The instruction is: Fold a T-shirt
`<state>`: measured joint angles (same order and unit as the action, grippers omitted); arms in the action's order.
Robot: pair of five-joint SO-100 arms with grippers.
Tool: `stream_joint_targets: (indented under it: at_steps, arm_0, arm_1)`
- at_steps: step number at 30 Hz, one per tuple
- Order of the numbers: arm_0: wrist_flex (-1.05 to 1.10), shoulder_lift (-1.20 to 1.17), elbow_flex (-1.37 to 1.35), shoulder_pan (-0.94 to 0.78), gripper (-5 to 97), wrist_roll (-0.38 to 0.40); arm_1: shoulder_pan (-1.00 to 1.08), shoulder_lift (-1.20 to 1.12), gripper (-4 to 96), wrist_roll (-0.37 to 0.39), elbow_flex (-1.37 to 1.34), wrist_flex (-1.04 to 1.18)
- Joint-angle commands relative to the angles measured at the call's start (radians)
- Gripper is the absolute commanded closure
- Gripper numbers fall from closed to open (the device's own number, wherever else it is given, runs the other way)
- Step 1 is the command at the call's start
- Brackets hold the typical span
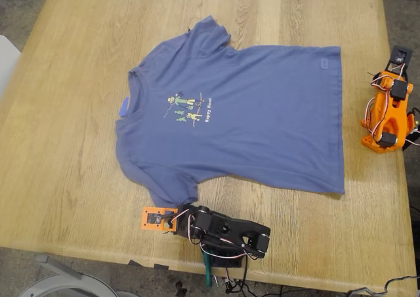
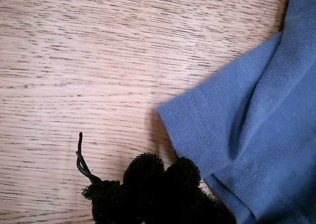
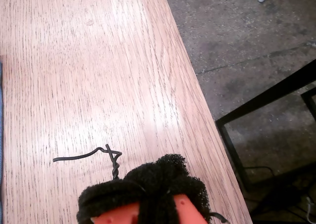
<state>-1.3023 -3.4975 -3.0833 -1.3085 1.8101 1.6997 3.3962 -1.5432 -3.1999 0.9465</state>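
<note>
Workshop or lab, likely. Cues: plain oak-grain worktable (image 1: 65,146) with hobby arms mounted at edges, loose servo wiring (image 1: 226,280) below near edge, bare concrete floor (image 3: 237,31), black metal frame (image 3: 256,115) beyond table edge.

The only writing in view is on the T-shirt (image 1: 249,120), seen in the exterior view. Beside the small cartoon figures (image 1: 184,108) on the chest runs a short line of white lettering (image 1: 208,110); it seems to begin with "Happy", but the second word is too small to make out. A small outlined patch (image 1: 323,64) near the hem and a pale neck label (image 1: 124,106) are both too small to read.
</note>
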Motion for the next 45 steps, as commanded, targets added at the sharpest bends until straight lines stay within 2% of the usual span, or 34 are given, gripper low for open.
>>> stream_joint_targets:
  at_steps: [1, 32, 39, 45]
  arm_0:
    - [-0.011, -0.114, 0.018, -0.029, 92, -0.020]
    - [-0.009, -0.114, 0.018, -0.040, 92, -0.017]
    - [0.230, -0.114, 0.018, -0.091, 92, -0.021]
    - [0.268, -0.114, 0.055, -0.087, 92, -0.037]
  arm_1:
    - [-0.061, 0.012, 91.3, -0.009, -0.071, -0.071]
    - [-0.028, 0.012, 91.3, -0.012, -0.071, -0.089]
    - [0.189, 0.012, 91.3, -0.015, -0.071, -0.179]
    - [0.124, 0.012, 91.3, 0.023, 0.015, -0.212]
